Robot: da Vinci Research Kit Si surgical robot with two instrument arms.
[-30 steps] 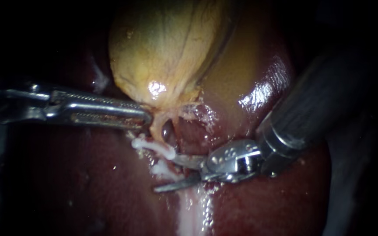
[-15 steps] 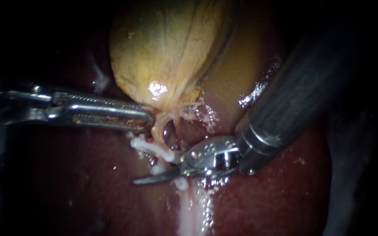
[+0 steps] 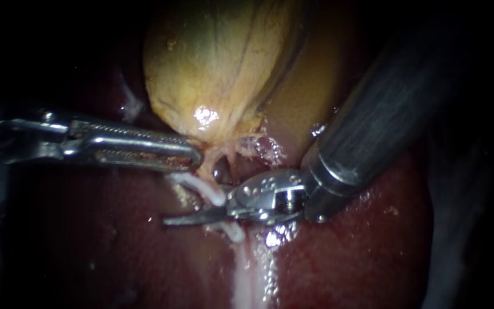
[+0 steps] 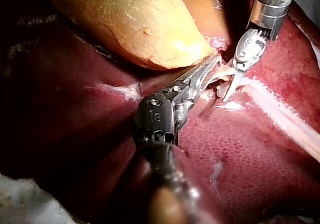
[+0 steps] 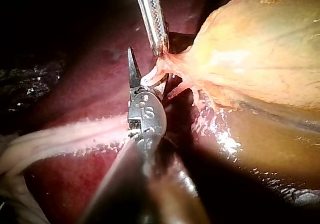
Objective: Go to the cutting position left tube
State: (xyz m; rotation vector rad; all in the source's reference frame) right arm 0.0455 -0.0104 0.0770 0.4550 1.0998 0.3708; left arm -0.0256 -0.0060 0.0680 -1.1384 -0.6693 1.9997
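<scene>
Right instrument (image 3: 196, 212) is in from the upper right, its dark shaft lying across the liver (image 3: 115, 252) and its two thin blades pointing at the stalk under the gallbladder (image 3: 218, 68). The blades stand slightly apart. The lower one shows full length, running out past the left tube (image 3: 206, 170) on its lower side. The upper one is mostly hidden behind the white clip (image 3: 202, 189). From the right wrist camera one blade stands clear beside the pale tube, with a gap on its far side. So the blades are parted around the tube and not closed on it. Whether metal touches the tube I can't make out.

The left tube drops from the gallbladder's narrow end and carries that clip. A second white clip (image 3: 234, 232) sits further down, and the long blade crosses between the two clips.

Left instrument (image 3: 193, 155) comes in level from the left, its long serrated jaws pressed together. Their tips are clamped on the gallbladder at its neck, right where the tube begins. The left wrist camera shows the same, with the jaws running up under the yellow sac.

A pale band of tissue (image 3: 250, 274) runs away below the clips.
</scene>
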